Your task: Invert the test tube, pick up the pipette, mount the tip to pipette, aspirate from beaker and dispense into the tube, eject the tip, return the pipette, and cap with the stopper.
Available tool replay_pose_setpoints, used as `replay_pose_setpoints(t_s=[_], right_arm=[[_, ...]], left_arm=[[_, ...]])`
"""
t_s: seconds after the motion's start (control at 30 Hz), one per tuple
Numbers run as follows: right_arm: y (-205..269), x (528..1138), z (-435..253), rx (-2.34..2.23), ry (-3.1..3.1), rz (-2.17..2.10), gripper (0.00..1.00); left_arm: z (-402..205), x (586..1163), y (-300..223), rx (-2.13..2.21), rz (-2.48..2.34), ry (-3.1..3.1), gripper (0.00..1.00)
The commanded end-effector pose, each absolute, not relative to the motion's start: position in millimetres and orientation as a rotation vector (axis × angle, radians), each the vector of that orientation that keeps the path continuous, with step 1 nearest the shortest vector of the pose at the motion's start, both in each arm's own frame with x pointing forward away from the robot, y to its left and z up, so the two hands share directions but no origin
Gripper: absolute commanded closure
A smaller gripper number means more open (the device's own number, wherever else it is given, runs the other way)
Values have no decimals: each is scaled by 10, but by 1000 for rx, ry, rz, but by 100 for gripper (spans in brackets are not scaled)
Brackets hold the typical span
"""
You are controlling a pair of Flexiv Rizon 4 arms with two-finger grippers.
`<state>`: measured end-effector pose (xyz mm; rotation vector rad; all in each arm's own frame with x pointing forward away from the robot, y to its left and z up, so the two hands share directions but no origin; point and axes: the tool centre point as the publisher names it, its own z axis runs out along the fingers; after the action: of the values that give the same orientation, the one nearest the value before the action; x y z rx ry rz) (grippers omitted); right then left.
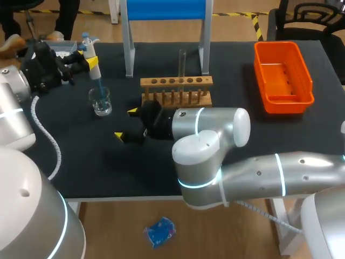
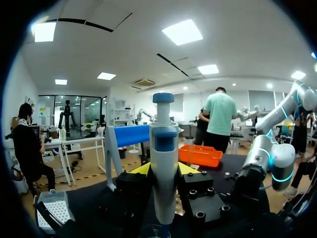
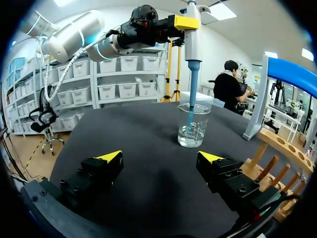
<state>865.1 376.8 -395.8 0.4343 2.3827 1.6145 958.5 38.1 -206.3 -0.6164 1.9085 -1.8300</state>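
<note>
Pipette (image 1: 97,81) upright at the left side of the desk (image 1: 81,162), blue tip dipped into the beaker (image 1: 100,101) of clear liquid, body clamped between left fingers (image 1: 94,62).

Probably light, stiff plastic with smooth skin, so likely to slide or lean under a loose grip; best taken on the thick middle body, plunger free above. Thin tip likely easy to knock off against glass; beaker fragile, easy to tip. Right fingers (image 1: 133,111) spread wide, holding nothing, low over the desk near the wooden rack (image 1: 177,82). No readable label or writing on pipette or beaker.
</note>
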Motion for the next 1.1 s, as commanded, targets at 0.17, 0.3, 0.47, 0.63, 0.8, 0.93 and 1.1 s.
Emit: replay_pose_setpoints(t_s=[0.17,0.3,0.47,0.63,0.8,0.93,1.1], right_arm=[[3703,8585,-3835,382,2397,1558,0],[3579,8534,-3701,352,2402,1536,0],[3460,8450,-3469,331,2400,1564,0],[3383,8381,-3284,302,2420,1592,0],[3321,8336,-3075,256,2442,1608,0],[3296,8327,-2901,208,2455,1619,0],[3256,8366,-2667,145,2462,1642,0]], left_arm=[[-2065,9589,374,-617,-1830,1906,100],[-2065,9589,374,-617,-1830,1906,100],[-2065,9589,374,-617,-1830,1906,100],[-2065,9589,374,-617,-1830,1906,100],[-2065,9589,374,-617,-1830,1906,100],[-2065,9589,374,-617,-1830,1906,100],[-2065,9589,374,-617,-1830,1906,100]])
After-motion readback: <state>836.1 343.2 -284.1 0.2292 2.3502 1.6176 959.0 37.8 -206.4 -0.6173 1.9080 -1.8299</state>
